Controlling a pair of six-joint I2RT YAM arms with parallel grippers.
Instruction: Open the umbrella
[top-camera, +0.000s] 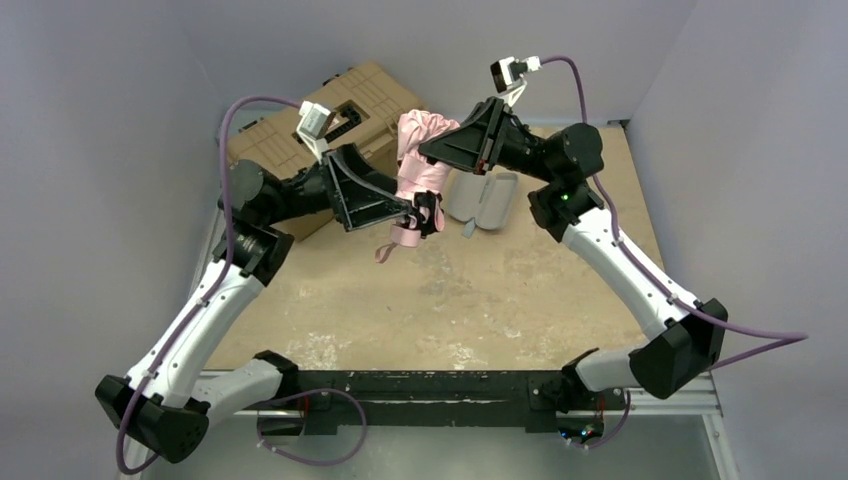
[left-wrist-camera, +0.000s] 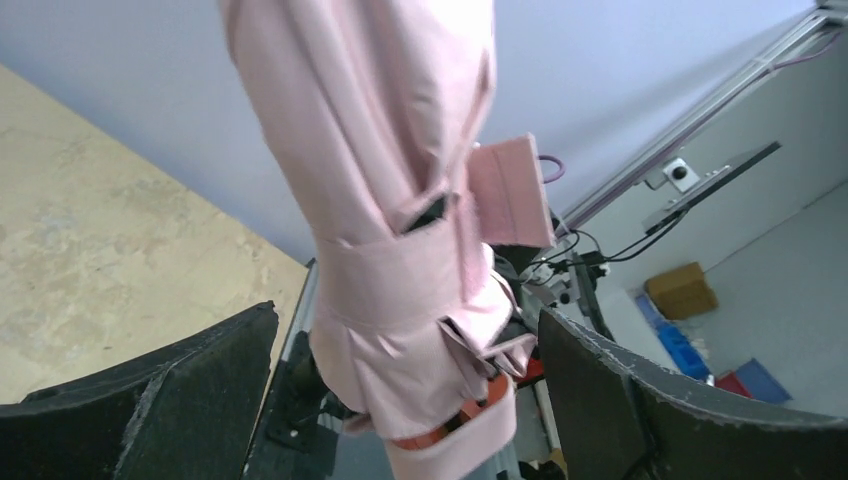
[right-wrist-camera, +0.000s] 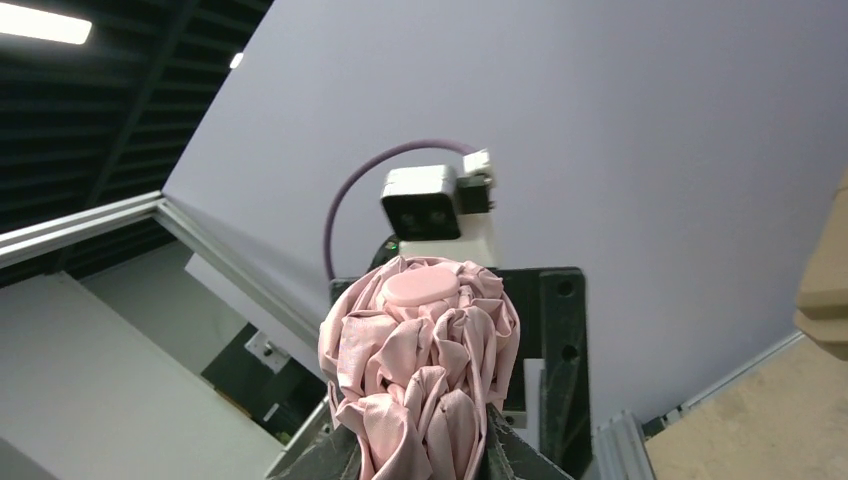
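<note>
Pink folded umbrella (top-camera: 418, 165) is held off the table (top-camera: 450, 290) at the upper middle of the overhead frame, just right of the tan toolbox (top-camera: 375, 90). Our right gripper (right-wrist-camera: 425, 445) is clenched on its bunched canopy end. Our left gripper (left-wrist-camera: 408, 330) straddles the strapped lower part. Its fingers (left-wrist-camera: 160, 400) perhaps just touch the fabric; we cannot tell.

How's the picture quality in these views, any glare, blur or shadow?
Top external: soft, even light, faint shadows on the table, umbrella small but sharp. Left wrist: the pink fabric is close and slightly soft. Right wrist: a ceiling light glares at top left; the umbrella's top is in focus.
</note>
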